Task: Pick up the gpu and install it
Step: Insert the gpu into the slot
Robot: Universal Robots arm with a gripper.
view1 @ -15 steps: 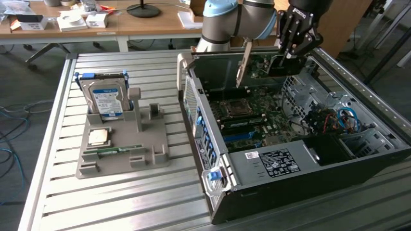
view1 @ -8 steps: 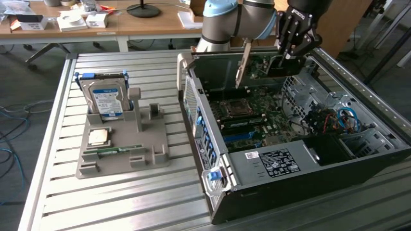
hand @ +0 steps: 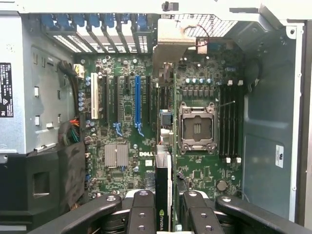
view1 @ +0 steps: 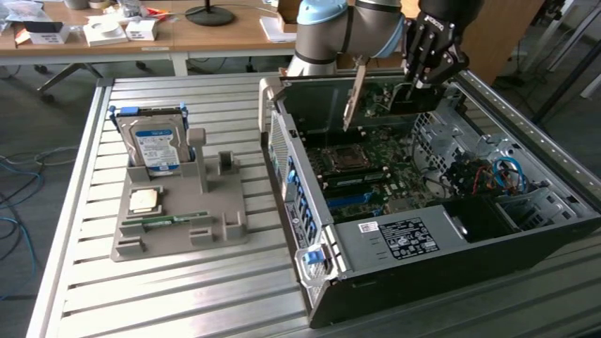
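A: Tool (view1: 414, 86) up over the open computer case (view1: 441, 246), clamped narrow on the gpu (view1: 402, 104).
B: Flat or on edge?
A: On edge, silver bracket (view1: 354, 98) toward the case's rear wall. Hanging above the motherboard (hand: 122, 161), not seated in any slot.
B: Outside the case?
A: Hard drive (view1: 155, 148) upright in the grey holder (view1: 179, 232) on the tabletop (view1: 188, 303), well apart.
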